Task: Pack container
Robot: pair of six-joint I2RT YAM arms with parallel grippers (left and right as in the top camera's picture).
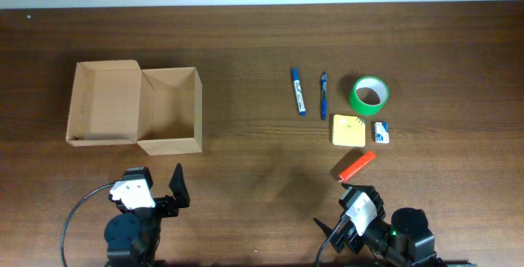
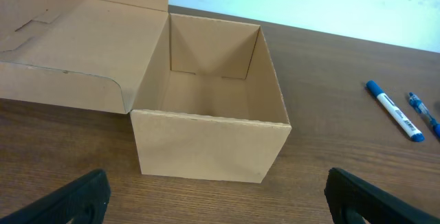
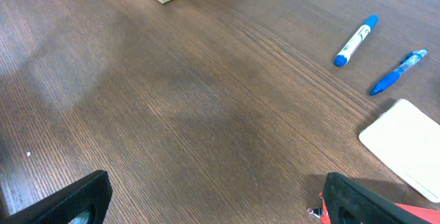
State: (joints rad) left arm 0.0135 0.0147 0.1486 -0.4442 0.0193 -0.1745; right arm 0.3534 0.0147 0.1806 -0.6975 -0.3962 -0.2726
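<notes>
The container stands open just ahead of the left gripper, whose jaws are spread wide and empty. Its flap lid lies folded back to that gripper's left. It looks like light, thin cardboard, likely to slide or dent under a hard pinch, so a wall's top edge seems the best hold. The right gripper, equally wide and empty, has the tape roll, marker and pen ahead, toward its right.
</notes>
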